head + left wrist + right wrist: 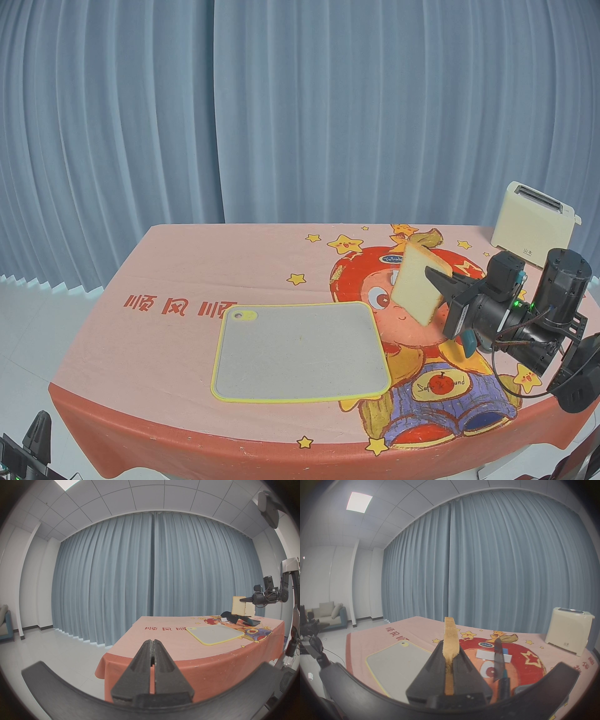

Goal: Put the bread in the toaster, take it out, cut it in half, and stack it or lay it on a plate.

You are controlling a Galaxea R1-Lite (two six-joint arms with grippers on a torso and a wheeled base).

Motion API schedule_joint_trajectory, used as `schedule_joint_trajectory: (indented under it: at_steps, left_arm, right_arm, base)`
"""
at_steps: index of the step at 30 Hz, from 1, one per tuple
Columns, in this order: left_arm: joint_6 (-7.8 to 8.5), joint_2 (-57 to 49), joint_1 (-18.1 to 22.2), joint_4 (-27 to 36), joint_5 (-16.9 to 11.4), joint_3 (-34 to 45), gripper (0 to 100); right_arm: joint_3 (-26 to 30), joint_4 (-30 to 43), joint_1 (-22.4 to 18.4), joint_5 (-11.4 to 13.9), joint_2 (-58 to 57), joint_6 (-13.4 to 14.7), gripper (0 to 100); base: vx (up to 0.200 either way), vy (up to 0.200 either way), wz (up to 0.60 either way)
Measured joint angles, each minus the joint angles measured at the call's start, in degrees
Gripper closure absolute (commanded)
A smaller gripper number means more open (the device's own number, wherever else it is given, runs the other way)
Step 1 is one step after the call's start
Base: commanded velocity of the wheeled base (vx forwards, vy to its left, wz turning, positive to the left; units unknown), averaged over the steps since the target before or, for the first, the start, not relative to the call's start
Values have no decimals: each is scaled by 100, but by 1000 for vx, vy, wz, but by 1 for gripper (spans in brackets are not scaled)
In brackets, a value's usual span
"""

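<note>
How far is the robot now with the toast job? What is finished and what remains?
Done: nothing certain; the bread looks pale, and no slice sticks out of the toaster. In hand: the right pincer holds the bread upright above the table, between toaster and cutting board. Left: cutting with the knife, then plating; whether toasting is left, I cannot tell.

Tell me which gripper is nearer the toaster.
Right. The right gripper holds the bread above the table, just before the toaster; the left gripper hangs off the table's opposite end.

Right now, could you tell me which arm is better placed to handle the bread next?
Right: the right fingers clamp the bread near the toaster; the left fingers hang shut beyond the table.
</note>
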Motion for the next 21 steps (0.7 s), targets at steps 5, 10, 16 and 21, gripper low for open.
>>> schedule_joint_trajectory:
  at_steps: [5,10,16,21]
  left_arm:
    - [5,0,5,0,-2,0,100]
    - [6,0,2,0,0,0,100]
    - [5,0,2,2,0,0,100]
    - [0,0,2,0,0,0,100]
  right_arm:
    - [-33,-4,205,0,91,558,100]
    - [-132,-4,496,38,258,1402,100]
    - [-263,-52,858,122,516,2705,100]
    - [-421,-518,1073,282,778,3942,100]
  base:
    - [0,0,0]
    - [0,0,0]
    - [0,0,0]
    - [0,0,0]
